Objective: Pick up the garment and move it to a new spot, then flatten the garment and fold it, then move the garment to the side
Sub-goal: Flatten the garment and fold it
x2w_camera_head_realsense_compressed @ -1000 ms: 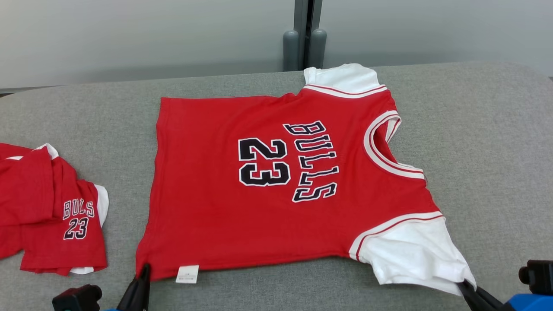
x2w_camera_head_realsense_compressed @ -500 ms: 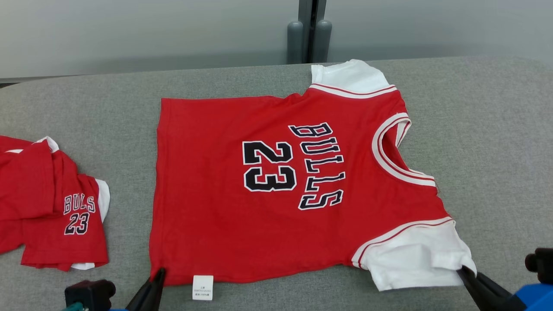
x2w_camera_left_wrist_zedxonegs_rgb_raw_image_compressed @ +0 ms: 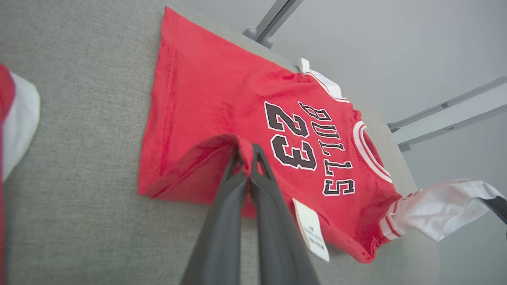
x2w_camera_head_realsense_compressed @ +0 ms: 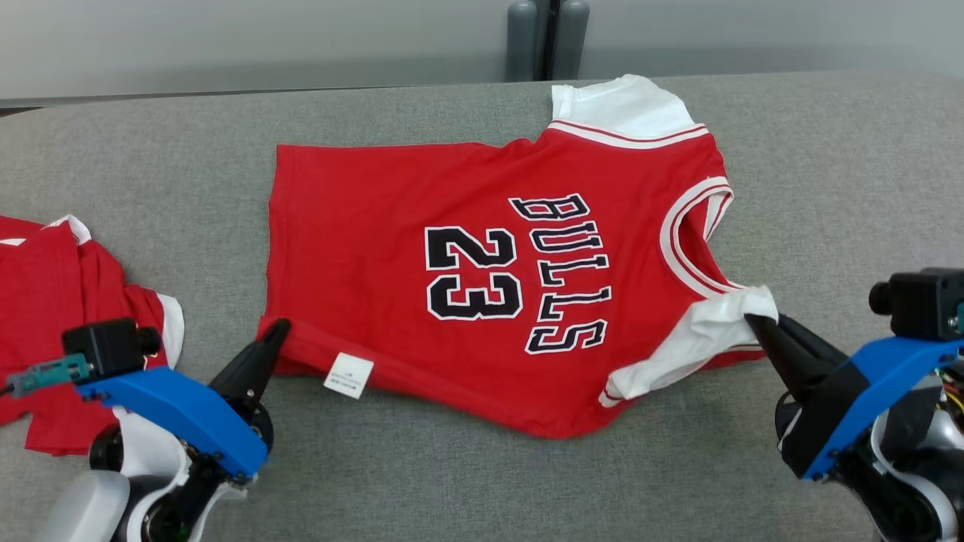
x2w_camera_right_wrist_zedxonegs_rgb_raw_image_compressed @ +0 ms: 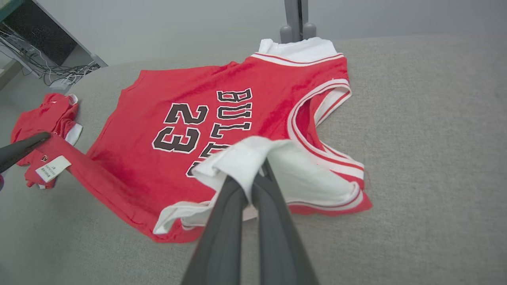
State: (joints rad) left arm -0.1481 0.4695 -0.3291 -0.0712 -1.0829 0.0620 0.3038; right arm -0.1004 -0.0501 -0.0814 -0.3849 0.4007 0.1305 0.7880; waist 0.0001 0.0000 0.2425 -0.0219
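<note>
Jaws of both grippers are clenched on cloth: the left gripper (x2w_camera_head_realsense_compressed: pixel 277 330) pinches the near hem corner, the right gripper (x2w_camera_head_realsense_compressed: pixel 753 322) the near white sleeve; both hold that near edge up off the grey fabric-covered table (x2w_camera_head_realsense_compressed: pixel 828 150); one red short-sleeved jersey with white sleeves (x2w_camera_head_realsense_compressed: pixel 376 226) lies mid-surface, its far half flat; it looks light, limp and unbreakable (it should sag between grips), so corners and hems seem the best holds; one crumpled red matching garment (x2w_camera_head_realsense_compressed: pixel 45 301) sits at the left edge; one white label (x2w_camera_head_realsense_compressed: pixel 349 375) hangs from the hem.
</note>
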